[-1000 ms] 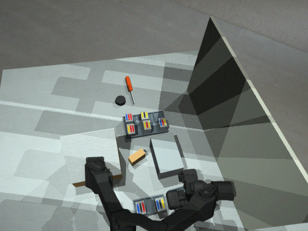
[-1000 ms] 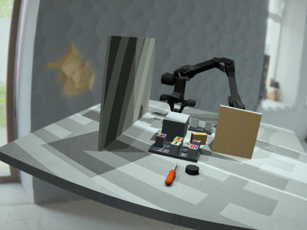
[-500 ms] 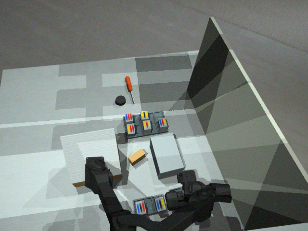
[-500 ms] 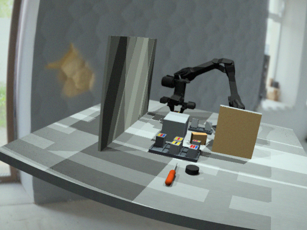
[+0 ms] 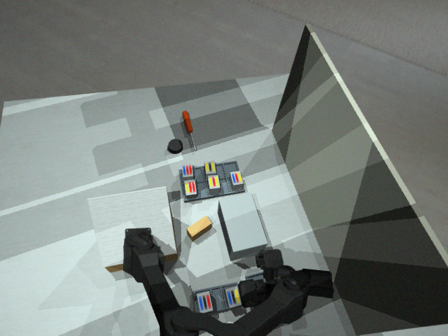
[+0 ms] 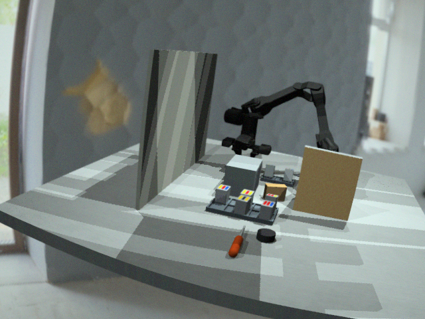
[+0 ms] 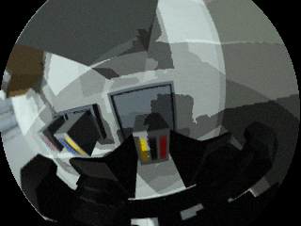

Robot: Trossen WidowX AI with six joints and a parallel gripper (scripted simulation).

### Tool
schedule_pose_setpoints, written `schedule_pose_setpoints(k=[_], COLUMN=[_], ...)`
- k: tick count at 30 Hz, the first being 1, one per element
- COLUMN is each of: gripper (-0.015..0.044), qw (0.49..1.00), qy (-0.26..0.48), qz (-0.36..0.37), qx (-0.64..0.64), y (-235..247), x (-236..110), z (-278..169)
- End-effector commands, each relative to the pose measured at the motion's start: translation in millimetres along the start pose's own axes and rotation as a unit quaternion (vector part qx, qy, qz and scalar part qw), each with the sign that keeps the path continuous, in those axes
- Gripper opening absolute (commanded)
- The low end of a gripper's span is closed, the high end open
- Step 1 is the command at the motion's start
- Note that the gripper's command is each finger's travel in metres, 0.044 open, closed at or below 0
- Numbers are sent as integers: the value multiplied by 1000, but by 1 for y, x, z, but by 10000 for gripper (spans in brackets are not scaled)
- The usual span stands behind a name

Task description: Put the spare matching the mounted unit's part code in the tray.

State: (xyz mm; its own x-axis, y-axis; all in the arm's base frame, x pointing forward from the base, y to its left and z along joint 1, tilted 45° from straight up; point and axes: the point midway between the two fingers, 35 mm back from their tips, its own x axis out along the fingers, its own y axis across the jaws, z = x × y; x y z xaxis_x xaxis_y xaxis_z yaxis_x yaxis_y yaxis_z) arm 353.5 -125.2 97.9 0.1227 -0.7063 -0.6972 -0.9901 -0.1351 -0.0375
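My gripper (image 5: pixel 268 267) (image 6: pixel 246 150) (image 7: pixel 150 131) is shut on a small grey spare (image 7: pixel 152 141) with black, yellow and red stripes. It holds the spare in the air just behind the mounted unit (image 5: pixel 241 224) (image 6: pixel 242 171), a plain grey box whose code does not show. In the wrist view a dark, empty tray (image 7: pixel 134 105) with a pale rim lies below and just beyond the spare. A dark rack (image 5: pixel 227 169) (image 6: pixel 254 211) in the middle holds several striped spares. A second holder (image 5: pixel 219 298) (image 6: pixel 276 178) near the arm's base holds two spares.
A tall striped panel (image 5: pixel 344 180) (image 6: pixel 174 119) stands to the right of the arm. A cardboard board (image 5: pixel 134 220) (image 6: pixel 326 181) stands near the arm's base. A wooden block (image 5: pixel 199 227) (image 6: pixel 275 190) lies beside the unit. An orange screwdriver (image 5: pixel 187 122) (image 6: pixel 235 247) and a black puck (image 5: pixel 174 145) (image 6: pixel 265 234) lie beyond the rack.
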Motion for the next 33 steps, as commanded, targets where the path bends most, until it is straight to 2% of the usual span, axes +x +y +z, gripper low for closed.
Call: schedule_pose_setpoints(k=[1,16,18,22,24,33], gripper=[53,440,440,440,440,440], qw=[1000,1000,1000,1000,1000,1000], qy=[0,0,-2,-6,-5,-8], qz=[0,0,0,0,0,-10], qx=[0,0,0,-2,-3,-5], y=[0,0,-2,-3,0,-4], x=[-1,-1,-12,-80,-104,-104], z=[0,0,1,2,1,3])
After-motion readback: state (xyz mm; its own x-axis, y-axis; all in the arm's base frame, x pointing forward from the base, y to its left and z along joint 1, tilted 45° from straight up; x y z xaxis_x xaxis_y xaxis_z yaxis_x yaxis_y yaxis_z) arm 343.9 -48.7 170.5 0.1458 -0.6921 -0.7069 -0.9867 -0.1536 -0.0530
